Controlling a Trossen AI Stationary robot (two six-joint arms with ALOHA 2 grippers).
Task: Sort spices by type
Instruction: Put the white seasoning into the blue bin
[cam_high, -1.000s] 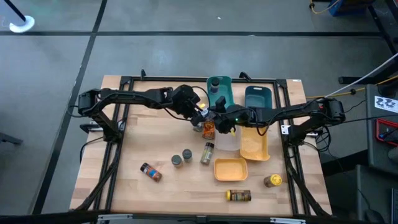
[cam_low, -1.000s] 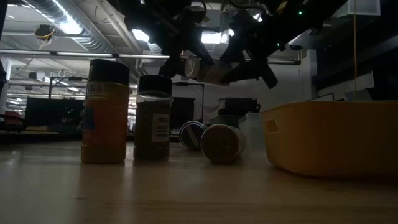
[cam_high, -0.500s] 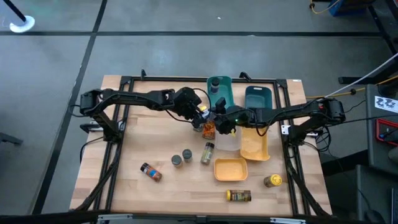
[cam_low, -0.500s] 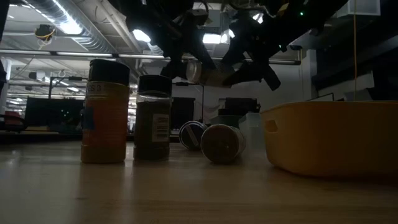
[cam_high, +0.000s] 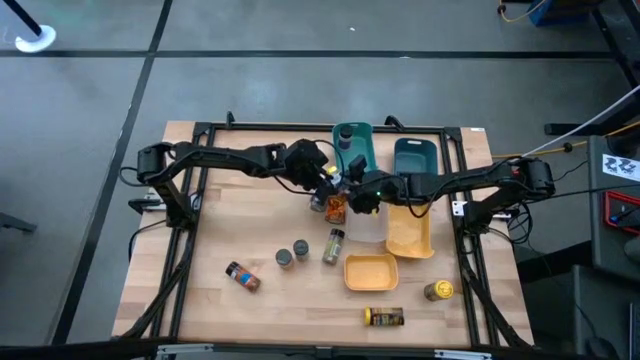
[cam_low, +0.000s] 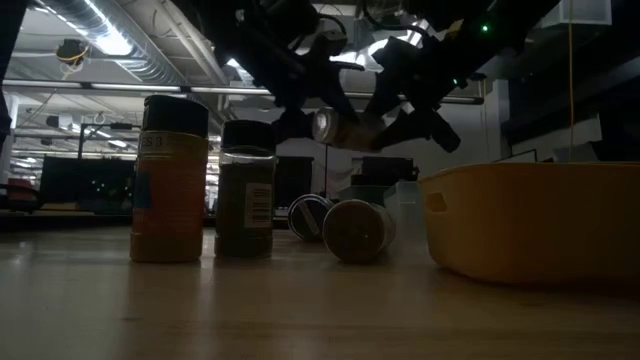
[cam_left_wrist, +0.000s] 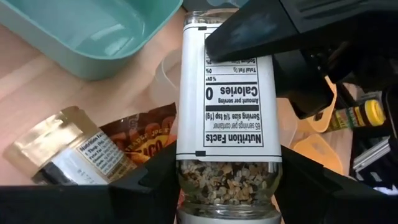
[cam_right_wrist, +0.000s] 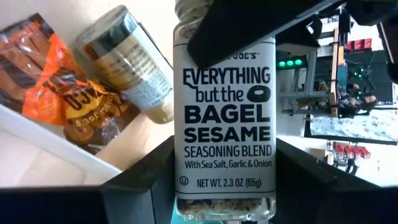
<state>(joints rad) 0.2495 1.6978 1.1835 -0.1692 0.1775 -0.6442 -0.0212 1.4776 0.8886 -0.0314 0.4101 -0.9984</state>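
A clear spice jar with a white "Everything but the Bagel" label (cam_right_wrist: 224, 112) hangs in the air between my two grippers, above the table's middle (cam_high: 341, 184). Both are shut on it, my left gripper (cam_high: 330, 179) from the left and my right gripper (cam_high: 354, 190) from the right. In the low view the jar (cam_low: 345, 127) lies nearly level, well above the table. Below it, a gold-lidded jar (cam_left_wrist: 62, 149) lies on its side next to an orange-brown packet (cam_left_wrist: 146, 140). My left gripper pinches the jar's lid end (cam_left_wrist: 186, 183) between its two fingers, one on each side. The fingers come from the table's left, slanting down, and lie along the jar. The jar is lifted clear. My right gripper pinches the jar's base end (cam_right_wrist: 181, 186) between its two fingers, one on each side. The fingers come from the table's right, slanting down, along the jar. The other gripper's finger crosses the jar's far end (cam_right_wrist: 205, 25).
Two teal bins (cam_high: 353, 145) (cam_high: 414, 157) stand at the far middle, two yellow bins (cam_high: 371, 271) (cam_high: 408, 232) at the right, a clear bin (cam_right_wrist: 37, 155) under the jar. More jars stand or lie toward the near side (cam_high: 285, 257) (cam_high: 333, 245) (cam_high: 243, 276) (cam_high: 384, 315) (cam_high: 438, 290).
My left gripper has moved a little toward the table's right and down, closing in on the right gripper. The held jar has sunk slightly and shifted with it. Both grippers have stayed shut on the jar.
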